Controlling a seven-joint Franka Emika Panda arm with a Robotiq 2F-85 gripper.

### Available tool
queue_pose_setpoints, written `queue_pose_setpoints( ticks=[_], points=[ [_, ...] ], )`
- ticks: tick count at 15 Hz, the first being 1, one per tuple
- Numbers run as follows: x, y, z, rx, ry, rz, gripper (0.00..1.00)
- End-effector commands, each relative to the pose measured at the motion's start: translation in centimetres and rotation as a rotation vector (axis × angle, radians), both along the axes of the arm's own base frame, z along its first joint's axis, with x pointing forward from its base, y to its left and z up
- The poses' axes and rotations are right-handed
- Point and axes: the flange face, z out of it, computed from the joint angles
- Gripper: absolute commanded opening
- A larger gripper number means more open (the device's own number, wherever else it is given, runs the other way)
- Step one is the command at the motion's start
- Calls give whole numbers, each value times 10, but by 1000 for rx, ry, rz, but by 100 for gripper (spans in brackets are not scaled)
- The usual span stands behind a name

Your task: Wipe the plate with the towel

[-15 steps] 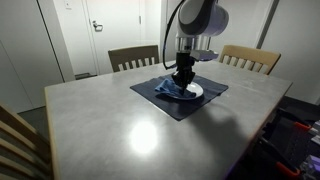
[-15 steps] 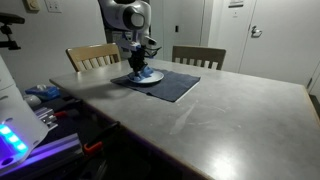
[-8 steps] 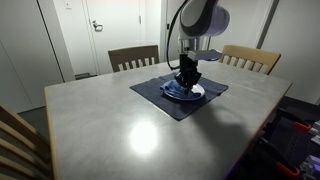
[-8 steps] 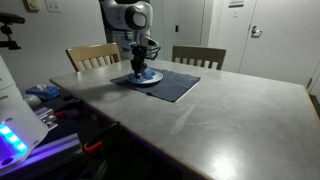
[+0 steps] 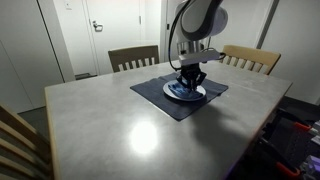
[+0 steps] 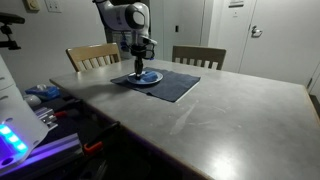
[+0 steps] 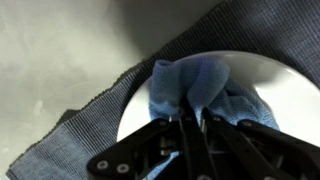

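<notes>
**Towel (image 7: 190, 85) clenched in claw (image 7: 196, 120) over plate (image 7: 272, 76)**

In an exterior view, the claw (image 5: 189, 80) is seen lowered onto the white plate (image 5: 198, 93), which is set on a dark mat (image 5: 168, 104) towards the far side of the grey surface (image 5: 110, 125). In an exterior view, the same arrangement is shown, with the claw (image 6: 140, 72) upright over the plate (image 6: 149, 80). In the wrist view, the blue towel is bunched and gripped between the claw's fingers and is pressed against the plate, whose rim is bordered by the mat (image 7: 90, 125).

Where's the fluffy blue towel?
In the wrist view, the bunched blue towel lies on the round white plate, pinched by the gripper, atop a dark placemat.
</notes>
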Motion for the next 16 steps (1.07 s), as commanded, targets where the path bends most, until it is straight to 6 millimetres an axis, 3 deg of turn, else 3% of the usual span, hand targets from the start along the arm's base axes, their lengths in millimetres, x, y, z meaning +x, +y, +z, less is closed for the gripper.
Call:
queue_pose_setpoints(
  ticks=[1,9,16],
  points=[
    [-4,-12,-22,-99,38,-145,2],
    [22,-28,-10,-146,-212,-275,2],
    [36,4,-4,-18,-321,-20,2]
  ],
)
